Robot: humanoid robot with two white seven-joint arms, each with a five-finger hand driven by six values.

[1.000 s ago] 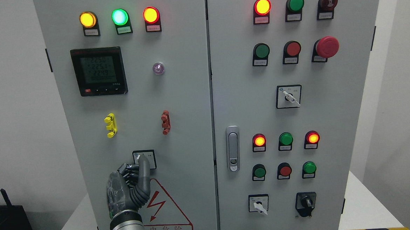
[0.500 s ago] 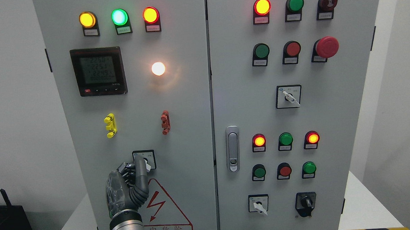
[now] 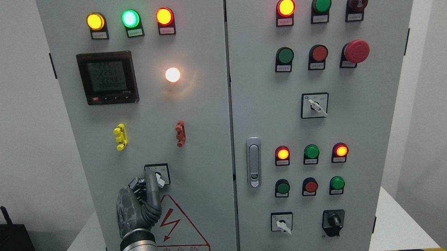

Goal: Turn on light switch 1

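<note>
My left hand (image 3: pixel 141 206) up at the switch (image 3: pixel 158 175) — lamp (image 3: pixel 172 74) glowing.
One finger (image 3: pixel 151 184) extended beside the knob, others curled, gripping nothing; switch low on the left door (image 3: pixel 150 118) — warning sign (image 3: pixel 181 235) reads 电危险.

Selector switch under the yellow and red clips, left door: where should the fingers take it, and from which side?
Judging by shape, grip the selector switch by its small white lever, pinched across its flat sides, coming straight at the door from the front. The square plate around it is flush, with nothing to hold. The left hand already has a finger up beside the lever.
</note>
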